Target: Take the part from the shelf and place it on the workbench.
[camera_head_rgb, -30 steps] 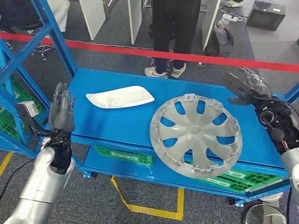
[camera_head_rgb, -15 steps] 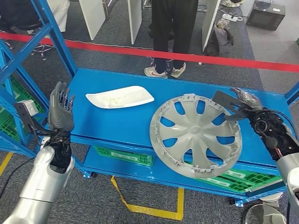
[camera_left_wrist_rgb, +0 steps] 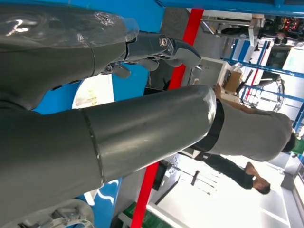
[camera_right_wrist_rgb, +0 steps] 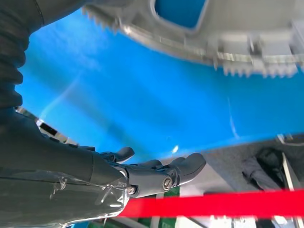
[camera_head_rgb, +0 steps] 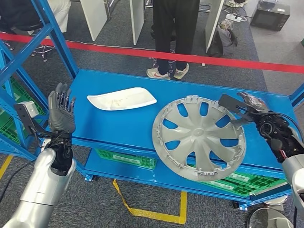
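You see the silver wheel cover (camera_head_rgb: 199, 137) lying flat on the blue shelf (camera_head_rgb: 118, 126), near its front edge. Your right hand (camera_head_rgb: 245, 108) hovers just beside the cover's right rim, fingers spread, holding nothing. Your left hand (camera_head_rgb: 61, 113) stands upright at the shelf's left end, well apart from the cover, fingers straight and empty. A white tray-like part (camera_head_rgb: 121, 99) lies left of the cover.

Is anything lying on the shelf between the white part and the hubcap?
Nothing. In the head view, only bare blue shelf separates the white part from the hubcap; they lie apart, not touching.
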